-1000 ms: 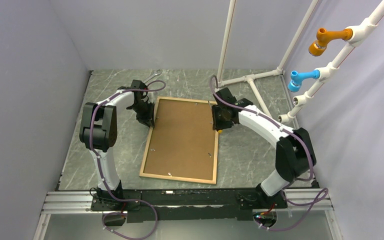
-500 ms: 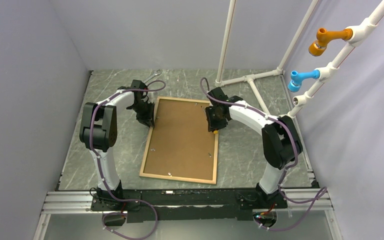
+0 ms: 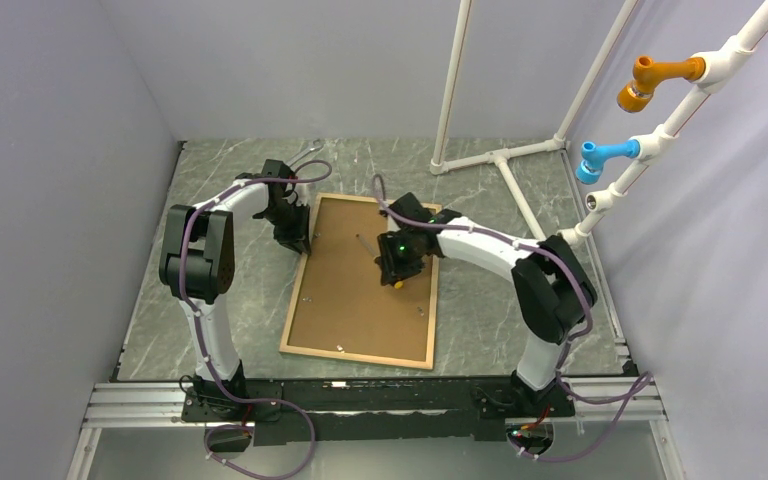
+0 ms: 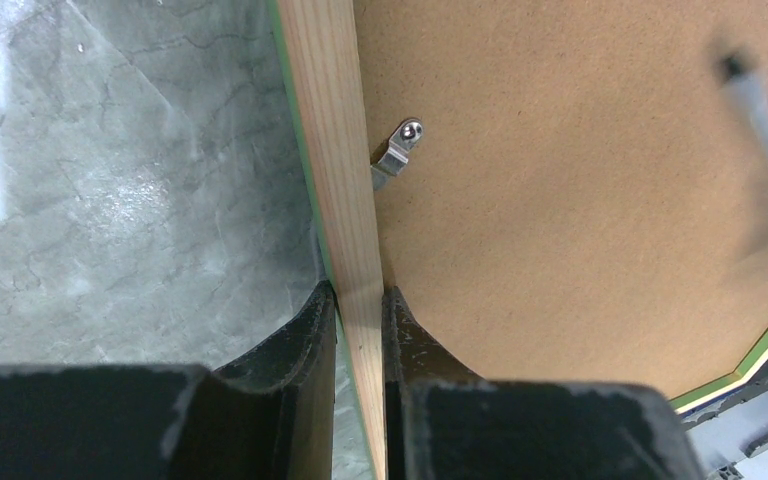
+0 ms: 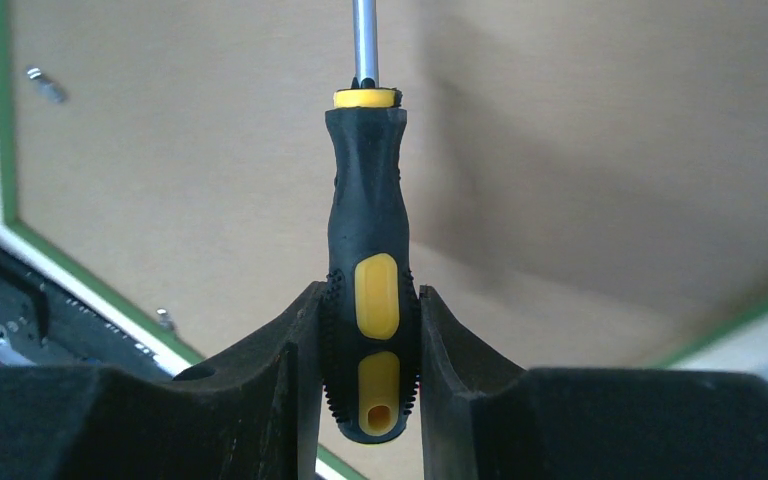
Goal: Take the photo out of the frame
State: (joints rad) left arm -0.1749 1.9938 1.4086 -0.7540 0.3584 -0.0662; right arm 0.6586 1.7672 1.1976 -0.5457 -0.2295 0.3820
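The frame lies face down on the table, light wood rails up, thin green edge showing. The brown backing board fills it and hides the photo. My left gripper is shut on the frame's left rail near the far left corner, one finger on each side. A metal tab sits on the board just past the fingers. My right gripper is shut on a black-and-yellow screwdriver, above the far half of the board, with the shaft pointing left.
More small metal tabs sit along the board's edges. A white pipe rack stands at the back right with an orange and a blue fitting. A metal hook lies at the back. Grey walls enclose the table.
My right arm has swung left from the frame's right rail to over the backing board, carrying the screwdriver. The left arm and the frame have not moved.
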